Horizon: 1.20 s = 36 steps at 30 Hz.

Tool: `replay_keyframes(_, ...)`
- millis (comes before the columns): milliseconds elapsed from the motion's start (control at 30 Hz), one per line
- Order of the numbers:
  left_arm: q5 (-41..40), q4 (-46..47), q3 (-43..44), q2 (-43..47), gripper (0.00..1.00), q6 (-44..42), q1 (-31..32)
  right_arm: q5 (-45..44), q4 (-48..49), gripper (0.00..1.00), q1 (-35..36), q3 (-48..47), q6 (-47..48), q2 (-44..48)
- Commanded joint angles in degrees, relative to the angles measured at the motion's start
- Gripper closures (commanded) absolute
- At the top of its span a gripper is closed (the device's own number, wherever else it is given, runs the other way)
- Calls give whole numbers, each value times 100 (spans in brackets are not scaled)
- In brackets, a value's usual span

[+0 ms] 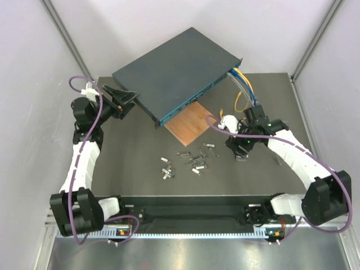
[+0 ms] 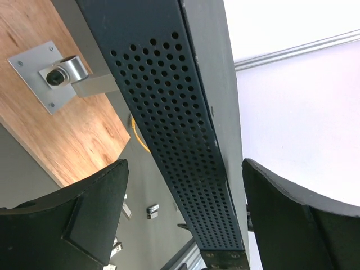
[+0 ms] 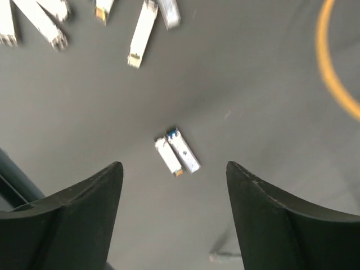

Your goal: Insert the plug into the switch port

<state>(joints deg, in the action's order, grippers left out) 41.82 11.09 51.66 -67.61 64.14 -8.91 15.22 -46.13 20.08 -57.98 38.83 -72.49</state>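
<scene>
1. Plugs point(image 1: 191, 159), small silver metal, lie scattered on dark grey table point(image 1: 140, 180), none gripped.
2. Right gripper point(image 3: 172, 169), wide open and empty, hovers over two, likely lining up a pick.
3. Left gripper point(image 2: 184, 163), wide open, straddles large flat dark blue-grey metal switch point(image 1: 174, 73) at its perforated side, likely bracing it.
4. Blue and yellow cables point(image 1: 243, 84) run into its far-right end.

Blue and yellow cables point(image 1: 243, 84) crowd the right end of the switch point(image 1: 169, 70). Loose plugs point(image 1: 194, 160) litter the middle of the tabletop point(image 1: 135, 157); left of them it lies bare.
</scene>
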Motion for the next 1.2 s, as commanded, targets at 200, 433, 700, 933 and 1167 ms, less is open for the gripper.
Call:
replay_keyframes(200, 143, 253, 161, 670, 17, -262, -278, -213, 832, 45, 14, -21, -794, -722)
replay_keyframes(433, -34, 253, 143, 890, 18, -147, -322, -405, 1975, 55, 628, 155, -1913, -1241)
replay_keyframes(700, -78, 306, 231, 908, 19, -130, -322, -739, 2064, 61, 1419, -30, -2512, -1997)
replay_keyframes(933, -148, 323, 231, 926, 19, -139, -331, -1240, 2266, 61, 1622, -99, -2705, -2357)
replay_keyframes(1167, -148, 367, 380, 890, 19, -94, -331, -1373, 2293, 62, 1728, -486, -2846, -2805)
